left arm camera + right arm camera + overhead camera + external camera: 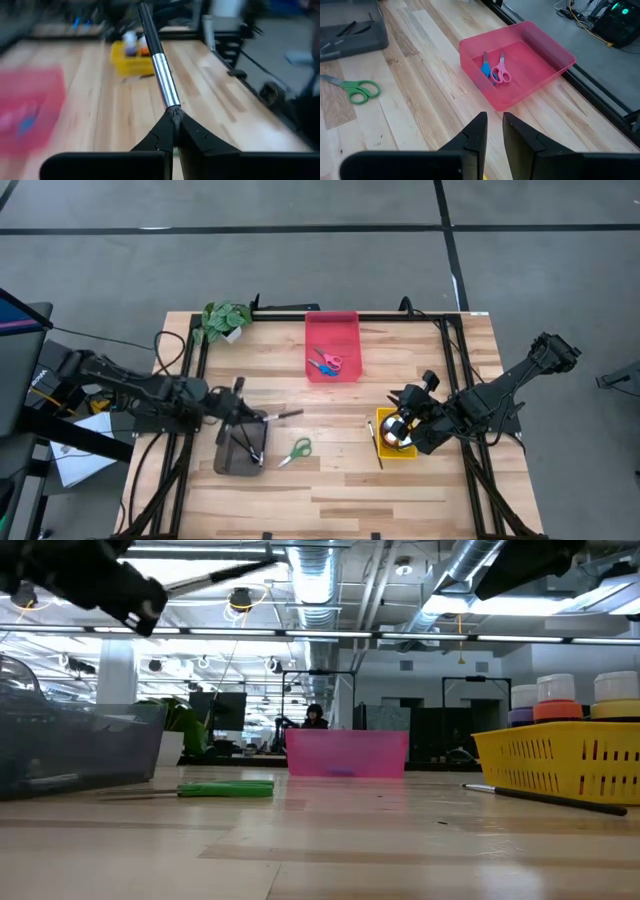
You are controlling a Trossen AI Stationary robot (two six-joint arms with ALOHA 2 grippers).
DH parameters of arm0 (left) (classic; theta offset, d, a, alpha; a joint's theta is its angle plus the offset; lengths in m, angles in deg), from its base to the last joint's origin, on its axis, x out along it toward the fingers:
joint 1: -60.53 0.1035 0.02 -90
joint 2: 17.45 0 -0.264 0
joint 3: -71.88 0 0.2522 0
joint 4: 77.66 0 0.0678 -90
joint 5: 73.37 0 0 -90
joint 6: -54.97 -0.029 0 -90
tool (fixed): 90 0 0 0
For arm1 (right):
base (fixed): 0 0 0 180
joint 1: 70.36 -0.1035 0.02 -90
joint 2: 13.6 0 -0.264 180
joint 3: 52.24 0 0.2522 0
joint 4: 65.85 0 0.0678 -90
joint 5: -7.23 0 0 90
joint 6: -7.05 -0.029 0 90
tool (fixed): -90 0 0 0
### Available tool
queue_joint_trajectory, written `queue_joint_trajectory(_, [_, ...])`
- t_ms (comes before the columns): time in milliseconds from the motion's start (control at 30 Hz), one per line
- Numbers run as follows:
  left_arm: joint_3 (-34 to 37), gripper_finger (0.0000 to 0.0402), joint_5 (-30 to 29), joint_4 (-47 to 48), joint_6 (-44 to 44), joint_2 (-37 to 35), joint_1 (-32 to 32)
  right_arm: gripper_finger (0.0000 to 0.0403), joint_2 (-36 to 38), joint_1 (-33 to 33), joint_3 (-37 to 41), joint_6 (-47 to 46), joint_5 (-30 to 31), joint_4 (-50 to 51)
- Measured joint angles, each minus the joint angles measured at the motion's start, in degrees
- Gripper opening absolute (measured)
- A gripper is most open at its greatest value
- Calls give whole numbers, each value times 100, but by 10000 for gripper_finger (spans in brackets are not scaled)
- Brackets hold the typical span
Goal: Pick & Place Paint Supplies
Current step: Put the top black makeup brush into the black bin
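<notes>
- The left gripper has its fingers clamped on a brush by the bristle end, above the grey tray; so short a hold could let the long handle swing or slip out.
- A tilted release may leave the brush across the grey tray's rim.
- The right gripper, fingers slightly apart and empty, hovers beside the yellow tray, well clear of the grey tray.
</notes>
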Motion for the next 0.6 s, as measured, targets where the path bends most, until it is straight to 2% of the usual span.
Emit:
queue_joint_trajectory(267, [-974, 1, -1098, 1688, 3300, 666, -1159, 56, -2, 0, 0, 1, 0, 6])
queue_joint_trajectory(433, [-1516, 1, -1179, 2870, 5142, 1171, -1887, 56, -8, 2, 203, 2, 2, -79])
queue_joint_trajectory(600, [-1992, 1, -1181, 3747, 6139, 1481, -2536, 56, -6, 48, 243, 0, 0, -95])
